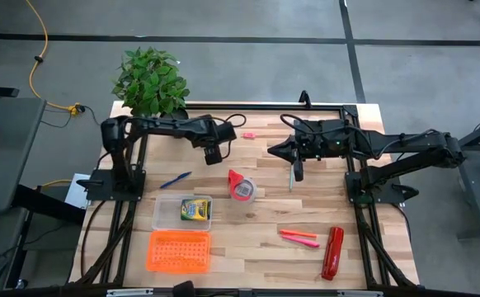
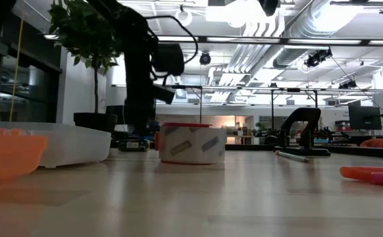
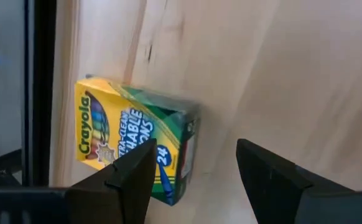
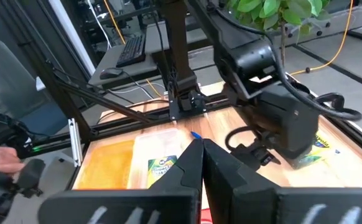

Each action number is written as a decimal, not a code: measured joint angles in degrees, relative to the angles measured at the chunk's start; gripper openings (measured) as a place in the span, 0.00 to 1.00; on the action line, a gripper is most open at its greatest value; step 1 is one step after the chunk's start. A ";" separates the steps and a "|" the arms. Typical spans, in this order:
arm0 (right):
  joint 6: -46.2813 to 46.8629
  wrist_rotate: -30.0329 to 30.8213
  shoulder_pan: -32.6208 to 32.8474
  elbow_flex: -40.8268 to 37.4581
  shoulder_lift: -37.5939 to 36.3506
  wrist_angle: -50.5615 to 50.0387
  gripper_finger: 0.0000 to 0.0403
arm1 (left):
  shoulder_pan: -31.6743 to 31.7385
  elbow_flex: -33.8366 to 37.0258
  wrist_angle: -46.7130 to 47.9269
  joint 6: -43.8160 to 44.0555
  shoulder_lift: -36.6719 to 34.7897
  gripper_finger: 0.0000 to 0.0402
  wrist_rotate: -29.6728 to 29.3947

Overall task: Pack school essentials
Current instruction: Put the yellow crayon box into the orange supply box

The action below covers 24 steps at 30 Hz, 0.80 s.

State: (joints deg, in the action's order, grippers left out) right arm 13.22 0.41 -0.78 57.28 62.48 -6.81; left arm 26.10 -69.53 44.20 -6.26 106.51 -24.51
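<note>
My left gripper [image 3: 193, 180] hangs with fingers half open just over the crayon box [image 3: 134, 146] at the table's far edge, not yet lined up to straddle it, though it lies flat. Nothing is held. My right gripper [image 4: 201, 155] waits pinched shut and empty mid-table. A second crayon box [image 1: 195, 209] already sits in the clear bin [image 1: 164, 213]; the red tape roll [image 1: 241, 186] stands between, near my carry path.
</note>
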 joint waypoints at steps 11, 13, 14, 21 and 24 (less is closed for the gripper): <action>1.76 0.02 0.00 0.00 0.00 -0.11 0.00 | 3.80 -0.10 0.05 -2.11 2.84 0.48 0.81; 1.78 0.04 0.00 0.00 0.00 -0.13 0.00 | 4.19 -0.17 -0.35 -2.39 2.79 0.45 1.61; 1.78 0.04 0.00 0.00 0.00 -0.11 0.00 | 4.33 -0.17 -0.45 -2.72 2.79 0.43 1.91; 1.96 0.04 0.02 0.00 0.00 -0.23 0.00 | 4.68 -0.17 -0.28 -4.02 2.79 0.20 2.72; 1.94 0.04 0.00 0.00 0.00 -0.26 0.00 | 4.68 -0.17 -0.34 -4.93 2.75 0.06 3.55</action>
State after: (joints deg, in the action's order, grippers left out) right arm 15.16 0.45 -0.78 57.28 62.48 -7.07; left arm 30.79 -69.69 43.86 -11.19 109.25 -20.96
